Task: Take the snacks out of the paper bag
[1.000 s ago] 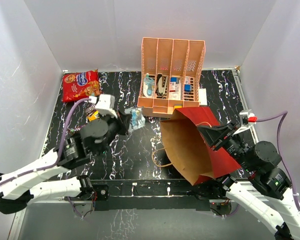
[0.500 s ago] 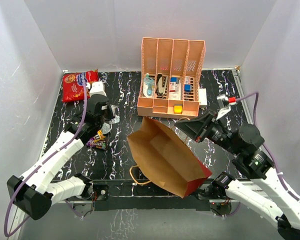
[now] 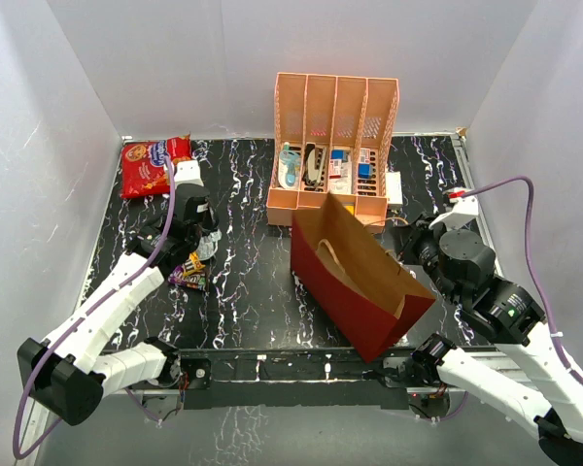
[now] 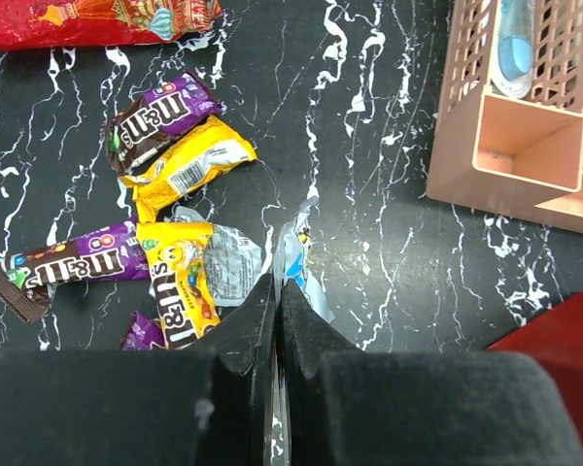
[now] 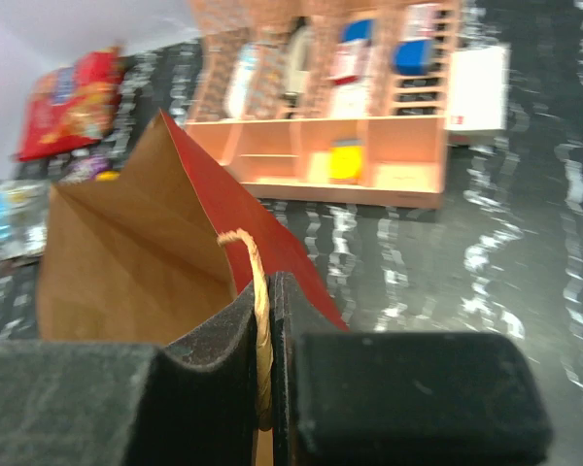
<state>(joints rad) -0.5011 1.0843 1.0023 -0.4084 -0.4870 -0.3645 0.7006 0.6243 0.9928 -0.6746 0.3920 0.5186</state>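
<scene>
Seen from above, w/ the table centre as dial and 6 o'cl at the arm bases.

The R claw (image 5: pixel 270 291) is at approx 3 o'cl. Its fingers are fully closed and pinch the twine handle (image 5: pixel 256 277) of the paper bag (image 3: pixel 355 291). The bag stands upright from the centre toward 5 o'cl, mouth open to the top, red outside and brown inside. Its far corner comes close to the front of the peach rack (image 3: pixel 335 146); touching or not, I cannot tell.

The L claw (image 4: pixel 277 286) is at 9 o'cl, low over the small snacks, fingers pressed together. A silver-blue packet (image 4: pixel 296 254) sits at the tips and its edge seems nipped btw them. Just beside it lie a silver wrapper (image 4: pixel 231 267), a yellow M&M's packet (image 4: pixel 180 286) and a purple M&M's packet (image 4: pixel 73 264). A bit farther are a plain yellow packet (image 4: pixel 194 165) and a brown M&M's packet (image 4: pixel 160 112). All lie flat on the black marble table (image 3: pixel 253 291), some overlapping.

Farther, at approx 10-11 o'cl, the red cookie bag (image 3: pixel 155 165) lies flat near the far-left corner, apart from the pile. At 12 o'cl the rack stands by the back wall w/ small blue-white items in its slots.
</scene>
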